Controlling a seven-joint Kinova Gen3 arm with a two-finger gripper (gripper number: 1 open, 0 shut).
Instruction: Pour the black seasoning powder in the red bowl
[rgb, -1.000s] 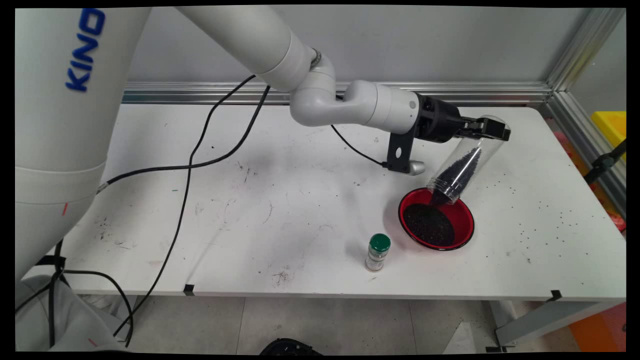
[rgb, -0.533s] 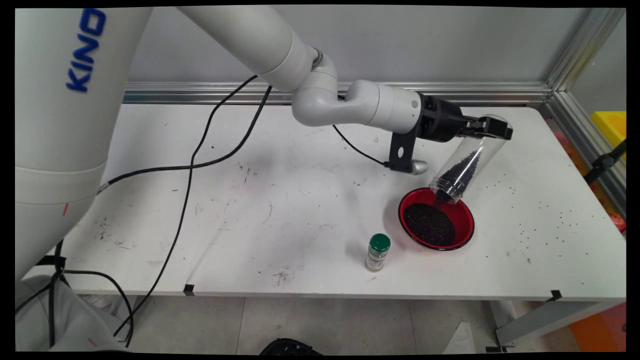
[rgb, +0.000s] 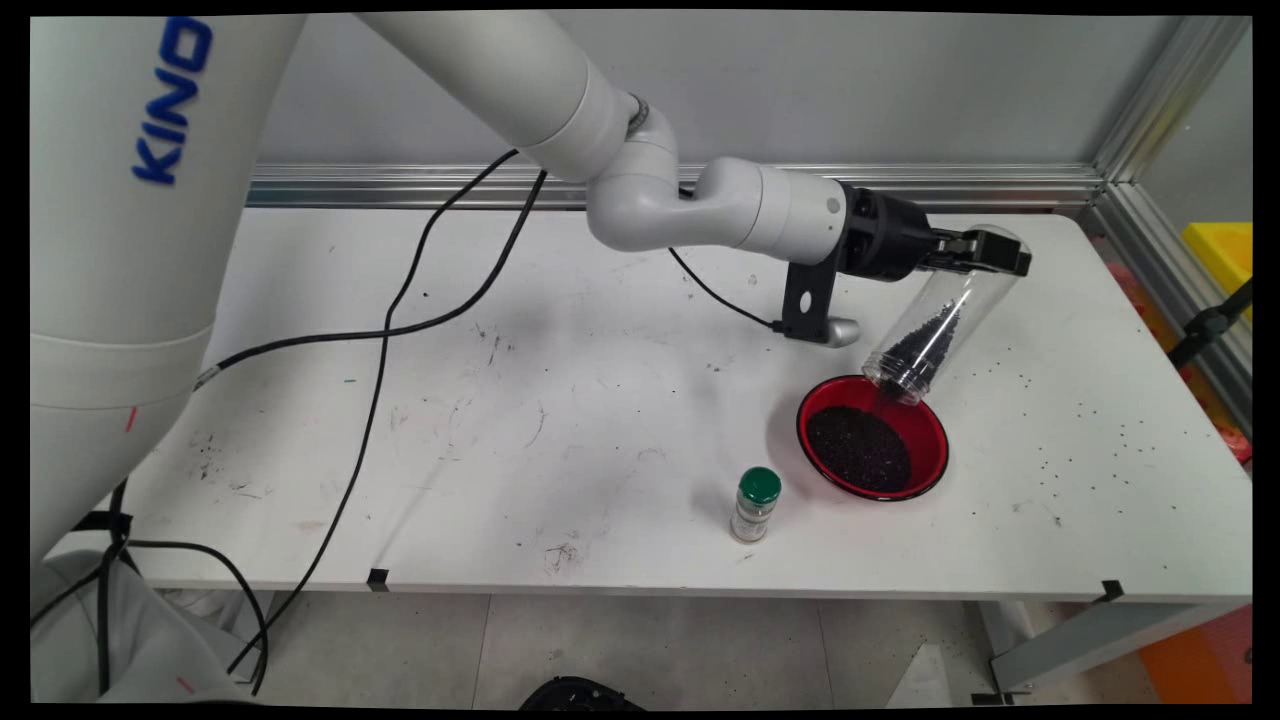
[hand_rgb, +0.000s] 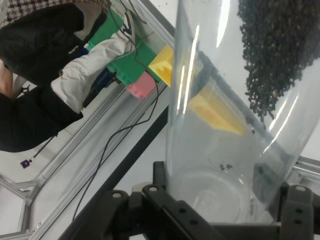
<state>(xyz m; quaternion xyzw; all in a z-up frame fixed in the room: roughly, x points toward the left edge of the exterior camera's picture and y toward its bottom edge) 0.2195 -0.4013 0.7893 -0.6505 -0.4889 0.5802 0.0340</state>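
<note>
main view: gripper (rgb: 985, 262) is closed on base of clear jar (rgb: 935, 325), tilted mouth-down over far rim of red bowl (rgb: 930, 440), dark grains (rgb: 858, 448) inside; green-capped bottle (rgb: 755, 503) near | hand view: jar (hand_rgb: 225, 125) between fingers (hand_rgb: 295, 210), grains (hand_rgb: 275, 45) toward mouth | step: pouring; next needs steady tilt, I judge

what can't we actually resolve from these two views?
- Small green-capped bottle: label and contents too small in the main view; absent from the hand view.
- Clear jar base: gripper covers it in the main view.
- Red bowl: depth of dark granules unreadable from above.
- Hand view: the bowl is out of frame.
</note>
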